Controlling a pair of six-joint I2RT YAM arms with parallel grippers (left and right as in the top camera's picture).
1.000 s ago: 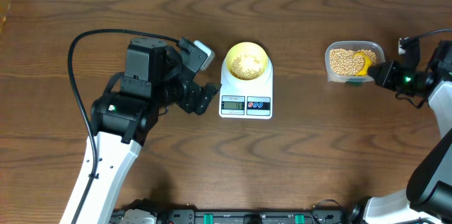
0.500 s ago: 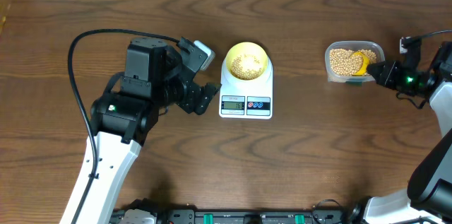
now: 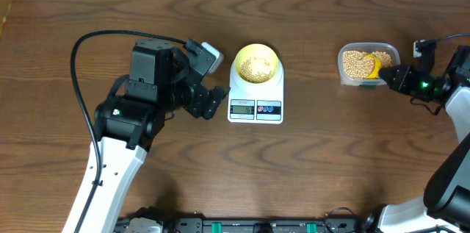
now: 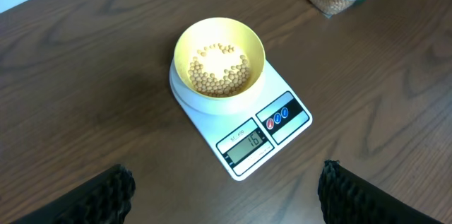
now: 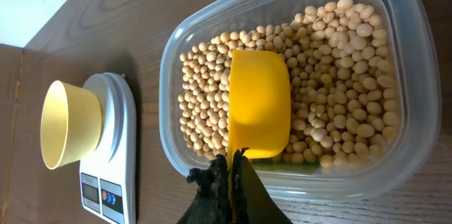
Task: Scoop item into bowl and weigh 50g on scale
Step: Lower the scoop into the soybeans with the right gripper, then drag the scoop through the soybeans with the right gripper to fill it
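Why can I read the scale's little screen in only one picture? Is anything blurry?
Left wrist view: the scale sits close and sharp, digits legible, though the fingers at the bottom corners look soft. Overhead: the screen is too small. Right wrist view: beans crisp, screen tiny and sideways.

Slight shift of scoop (image 3: 374,65) among beans (image 3: 355,62)

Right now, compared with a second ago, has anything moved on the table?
The right pincer, shut on the yellow scoop, edged slightly further into the tub of beans, toward the scale. Nothing was picked up or let go. The left pincer stayed open beside the scale, and the bowl still sits on it.
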